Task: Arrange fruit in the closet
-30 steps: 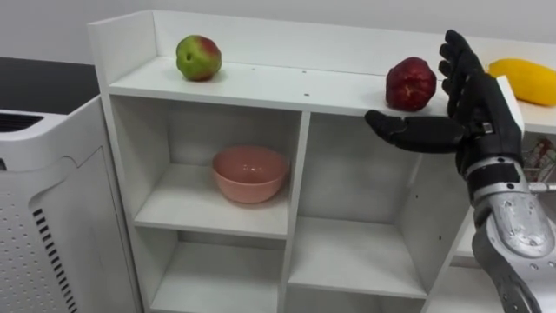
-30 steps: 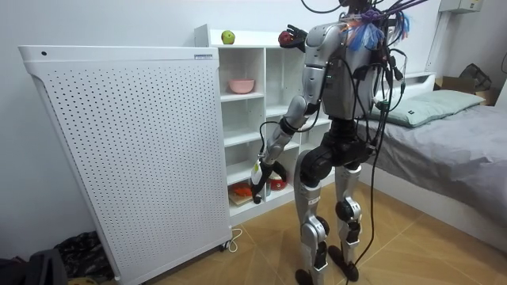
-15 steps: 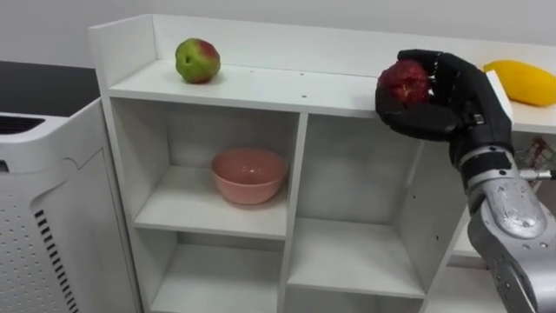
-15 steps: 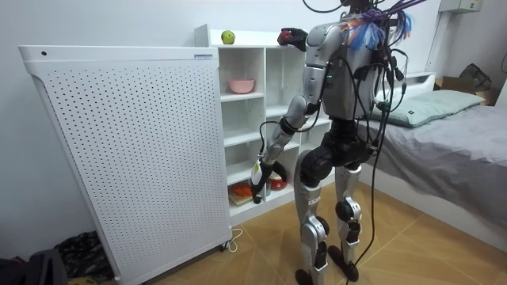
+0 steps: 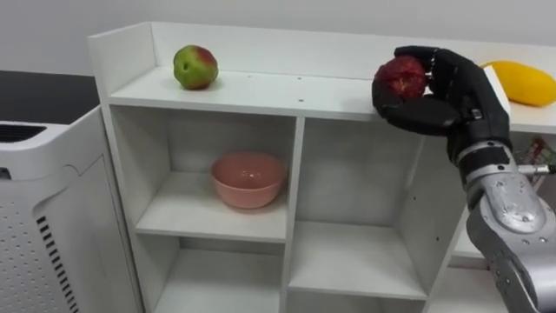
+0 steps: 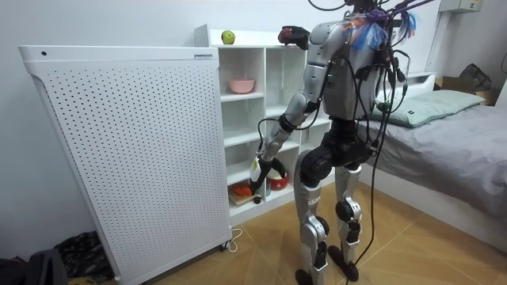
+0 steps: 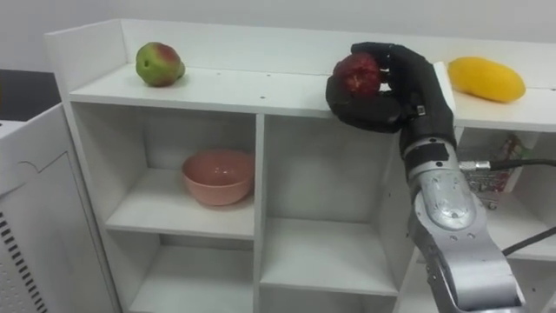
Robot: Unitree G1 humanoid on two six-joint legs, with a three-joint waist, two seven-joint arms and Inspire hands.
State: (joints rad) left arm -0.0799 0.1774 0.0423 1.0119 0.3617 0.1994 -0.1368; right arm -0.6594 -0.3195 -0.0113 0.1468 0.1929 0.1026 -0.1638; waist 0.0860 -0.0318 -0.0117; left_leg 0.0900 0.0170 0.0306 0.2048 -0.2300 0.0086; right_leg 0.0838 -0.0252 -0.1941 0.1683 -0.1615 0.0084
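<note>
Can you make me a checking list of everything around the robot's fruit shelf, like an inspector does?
Surface: white shelf top, bare between the fruits.
Job's things: green-red apple on the top's left end; yellow mango on its right; red fruit at the front edge, inside the right hand.
Clutter: pink bowl in the upper left compartment.
Hands: right hand curled round the red fruit; left hand hangs low by the bottom shelves.
Cables: black ones hang off the robot's head and body; one runs past the right wrist.
Surroundings: white perforated panel beside the shelves; bed at the room view's right.
</note>
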